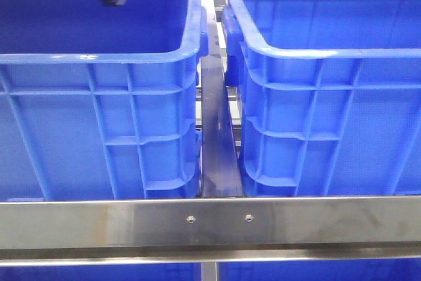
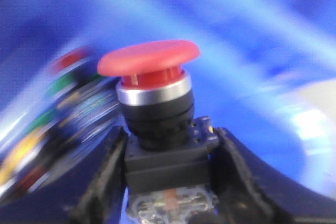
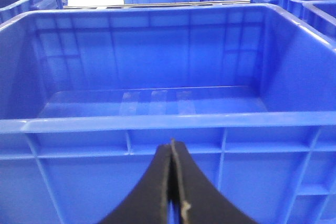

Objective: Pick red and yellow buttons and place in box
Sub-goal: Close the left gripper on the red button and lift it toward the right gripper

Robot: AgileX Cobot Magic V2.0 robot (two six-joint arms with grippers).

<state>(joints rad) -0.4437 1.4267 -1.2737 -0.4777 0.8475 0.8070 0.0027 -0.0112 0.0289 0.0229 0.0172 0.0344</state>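
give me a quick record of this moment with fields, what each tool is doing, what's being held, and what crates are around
left tool: shut on the red button, gripping its black body, red cap up
left tool surroundings: blurred; blue crate wall and a blurred pile of coloured pieces behind
right tool: shut, holding nothing, facing the outside wall of a blue crate
that crate's floor: bare where visible
front view: two blue crates side by side, left crate, right crate
yellow button: not identifiable

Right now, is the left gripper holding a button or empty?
Holding. The left gripper is shut on the red button; its fingers press the button's black body from both sides.
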